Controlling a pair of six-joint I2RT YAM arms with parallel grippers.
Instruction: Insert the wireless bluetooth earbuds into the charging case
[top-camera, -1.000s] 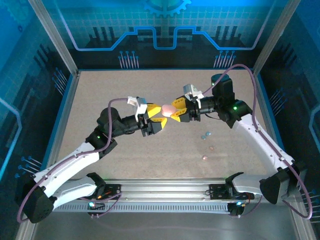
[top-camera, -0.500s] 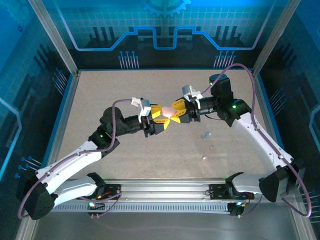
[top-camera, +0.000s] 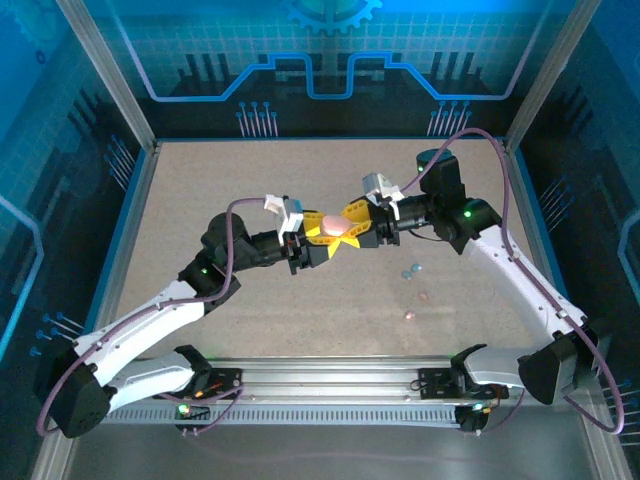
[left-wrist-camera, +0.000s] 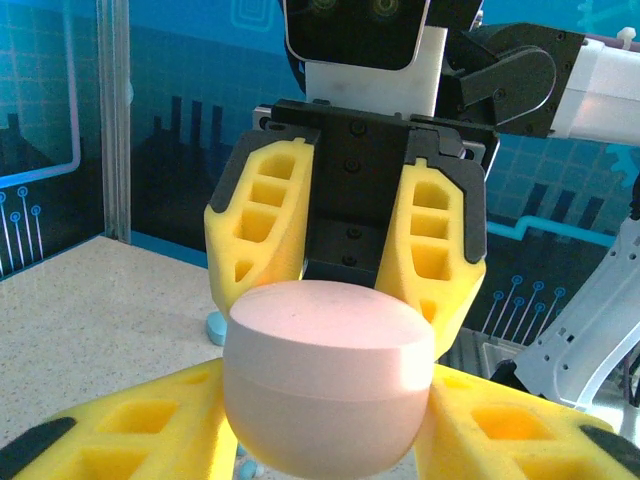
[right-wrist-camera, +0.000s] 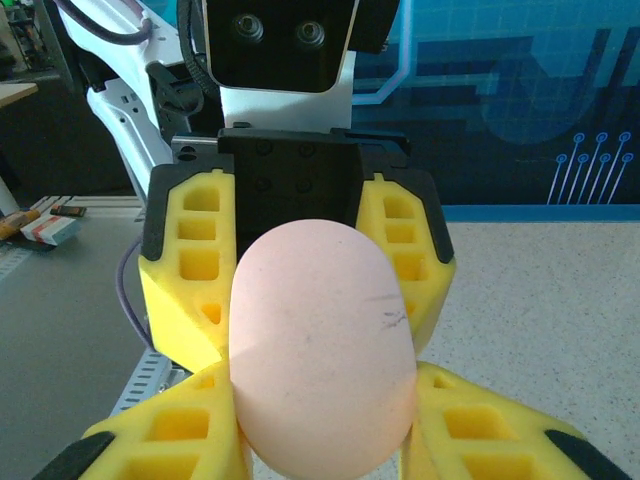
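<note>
Case first: you have the pink charging case (top-camera: 333, 222) held up off the table (top-camera: 220, 180) near its middle, between both arms, which reach in from opposite sides. Your left gripper (top-camera: 322, 240) comes from the left, and its yellow fingers (left-wrist-camera: 150, 420) are closing in on the rounded lower shell on either side. Your right gripper (top-camera: 350, 225) comes from the right and is clamped on the other half, with its pads (right-wrist-camera: 180, 440) flanking the shell. From the left wrist you see the case's seam line running level around it, and the lid looks closed. From the right wrist a faint dark scuff shows on the pink surface. Earbuds (top-camera: 406, 272) lie loose on the table, right of and nearer than the case, well apart from both grippers: two pale blue ones close together, and two pinkish ones nearer to you.
</note>
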